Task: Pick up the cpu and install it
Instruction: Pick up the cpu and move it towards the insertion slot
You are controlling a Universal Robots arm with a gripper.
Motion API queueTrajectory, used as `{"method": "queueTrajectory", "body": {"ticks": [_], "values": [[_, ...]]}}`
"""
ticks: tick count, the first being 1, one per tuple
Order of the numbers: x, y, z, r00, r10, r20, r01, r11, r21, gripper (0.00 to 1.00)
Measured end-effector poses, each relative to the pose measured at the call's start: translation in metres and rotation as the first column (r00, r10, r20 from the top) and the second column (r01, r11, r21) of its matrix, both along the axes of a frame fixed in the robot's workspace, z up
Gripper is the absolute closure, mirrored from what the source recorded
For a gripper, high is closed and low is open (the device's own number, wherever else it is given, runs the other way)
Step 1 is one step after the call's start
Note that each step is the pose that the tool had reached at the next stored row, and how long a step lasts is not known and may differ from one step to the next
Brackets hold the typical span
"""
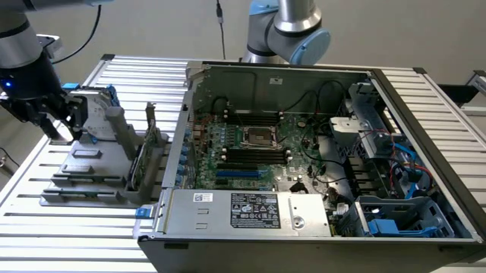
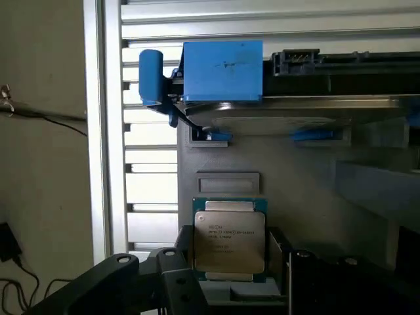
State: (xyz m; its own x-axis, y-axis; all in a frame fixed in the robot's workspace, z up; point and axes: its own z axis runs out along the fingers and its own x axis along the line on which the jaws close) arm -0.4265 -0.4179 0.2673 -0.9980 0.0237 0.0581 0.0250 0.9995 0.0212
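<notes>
My claw (image 1: 65,132) hangs low over the grey holder (image 1: 83,170) by the tabletop's edge on the exterior view's left. Its jaws hold the cpu (image 2: 230,236) between them, above the holder. I'd judge this grasp needs keeping steady: jaws square to the chip's opposite edges, carrying it gently to the socket so it neither tilts nor scrapes.

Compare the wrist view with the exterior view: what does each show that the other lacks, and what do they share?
Wrist view adds: the cpu, held between the gripper's fingers above the grey holder, its printed metal top facing the camera. Exterior view adds: the open computer case, with its motherboard and power supply. Shared: the gripper low over the grey holder, and the slatted table beneath.
</notes>
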Motion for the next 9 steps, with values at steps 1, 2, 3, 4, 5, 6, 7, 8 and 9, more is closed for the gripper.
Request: {"method": "queueTrajectory", "body": {"ticks": [1,2,3,4,5,6,7,8,9], "values": [[0.001,0.0000,0.0048,1.0000,0.000,0.0000,0.000,1.0000,0.0000,0.46],[0.002,0.0000,0.0092,1.0000,0.001,-0.0002,-0.001,1.0000,0.0000,0.46],[0.003,0.0000,0.0138,1.0000,0.001,-0.0002,-0.001,1.0000,0.0000,0.46],[0.004,0.0000,0.0184,1.0000,0.001,-0.0003,-0.001,1.0000,0.0000,0.46],[0.005,0.0000,0.0229,1.0000,0.002,-0.0005,-0.002,1.0000,0.0000,0.46],[0.006,0.0000,0.0275,1.0000,0.002,-0.0005,-0.002,1.0000,0.0000,0.46],[0.007,0.0000,0.0320,1.0000,0.003,-0.0006,-0.003,1.0000,0.0000,0.46],[0.009,0.0000,0.0365,1.0000,0.003,-0.0009,-0.003,1.0000,-0.0001,0.46],[0.010,0.0000,0.0410,1.0000,0.003,-0.0010,-0.003,1.0000,0.0000,0.46]]}}
